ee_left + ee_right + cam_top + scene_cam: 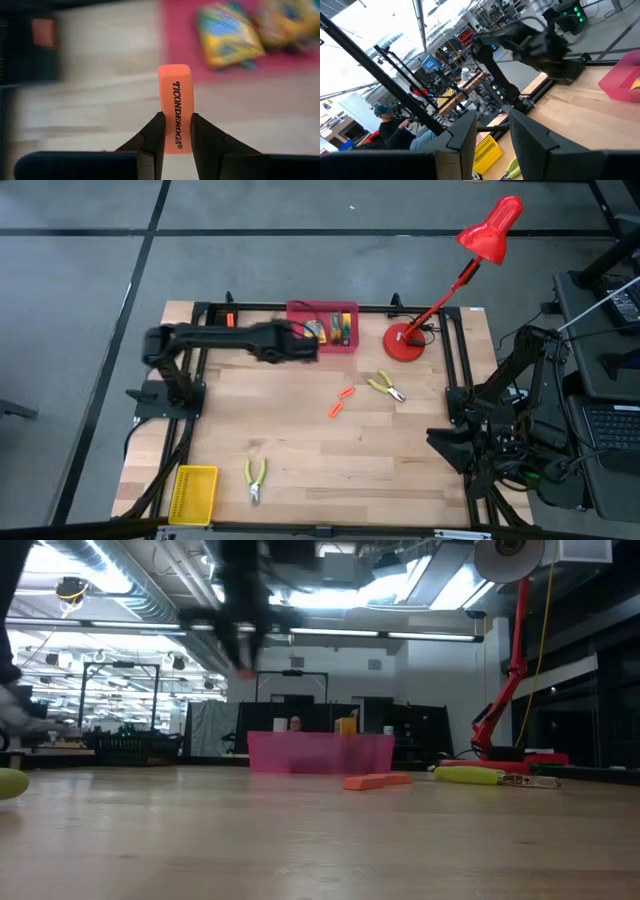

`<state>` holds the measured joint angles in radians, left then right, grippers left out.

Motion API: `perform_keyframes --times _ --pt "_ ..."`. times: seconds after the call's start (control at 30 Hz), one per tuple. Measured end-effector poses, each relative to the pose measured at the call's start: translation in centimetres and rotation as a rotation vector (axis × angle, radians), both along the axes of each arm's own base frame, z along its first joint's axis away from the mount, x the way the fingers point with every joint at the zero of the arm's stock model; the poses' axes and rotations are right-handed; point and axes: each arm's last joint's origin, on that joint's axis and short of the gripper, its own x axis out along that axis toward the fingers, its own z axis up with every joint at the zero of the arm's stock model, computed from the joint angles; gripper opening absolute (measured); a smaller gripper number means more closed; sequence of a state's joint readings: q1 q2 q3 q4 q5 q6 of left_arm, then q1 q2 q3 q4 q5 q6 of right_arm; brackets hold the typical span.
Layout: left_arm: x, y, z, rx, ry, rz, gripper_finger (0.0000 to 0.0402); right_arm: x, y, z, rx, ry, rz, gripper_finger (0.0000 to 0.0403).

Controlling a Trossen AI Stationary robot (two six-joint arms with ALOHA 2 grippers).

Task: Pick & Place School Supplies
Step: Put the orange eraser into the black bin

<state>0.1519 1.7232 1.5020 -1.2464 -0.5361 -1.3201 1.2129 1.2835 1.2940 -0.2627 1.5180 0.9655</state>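
Observation:
My left gripper (303, 346) hangs above the table just left of the near wall of a pink bin (322, 345). It is shut on a short orange stick (175, 100) with black lettering. The bin holds yellow-and-green crayon boxes (227, 32). Two more orange sticks (340, 402) lie flat on the wood at mid-table. My right gripper (492, 135) waits raised at the table's right edge, open, with nothing between its fingers. My left gripper pinches the orange stick's lower end (176, 137) between its two fingers (152, 132). The rest of the stick juts out past the fingertips. The fingers slant down from the table's left side. The stick is lifted clear of the table.
A red desk lamp (405, 340) stands right of the bin. One pair of green-handled pliers (385, 387) lies near the loose sticks, another (255, 478) near the front edge beside a yellow basket (195, 492). A black frame (455, 350) rims the table.

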Motion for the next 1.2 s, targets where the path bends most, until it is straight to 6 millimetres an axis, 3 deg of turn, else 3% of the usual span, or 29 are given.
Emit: perform_keyframes --times 0.2,0.33,0.43,0.8,0.93,1.2 --pt "-7.7 3.4 1.7 0.066 -0.062 0.205 0.007 0.0 0.0 0.0 -0.008 0.0 -0.009 0.0121" --pt "-12.4 5.9 0.2 0.019 -0.045 0.365 0.007 0.0 0.0 0.0 0.0 -0.003 -0.011 0.0121" --pt "-14.8 7.3 -1.1 -0.008 -0.062 0.435 0.007 0.0 -0.1 0.0 0.019 -0.014 -0.027 0.0121" --pt "-18.9 12.0 -6.2 -0.025 -0.247 0.667 0.007 0.6 -0.4 0.4 0.092 -0.047 -0.077 0.0121" --pt "-19.6 13.0 -6.4 0.04 -0.257 0.658 0.0088 1.2 -0.7 0.5 0.096 -0.05 -0.105 0.0121" --pt "-19.3 14.0 -5.9 0.11 -0.281 0.556 0.0165 2.0 -1.2 0.5 0.096 -0.052 -0.142 0.0121"
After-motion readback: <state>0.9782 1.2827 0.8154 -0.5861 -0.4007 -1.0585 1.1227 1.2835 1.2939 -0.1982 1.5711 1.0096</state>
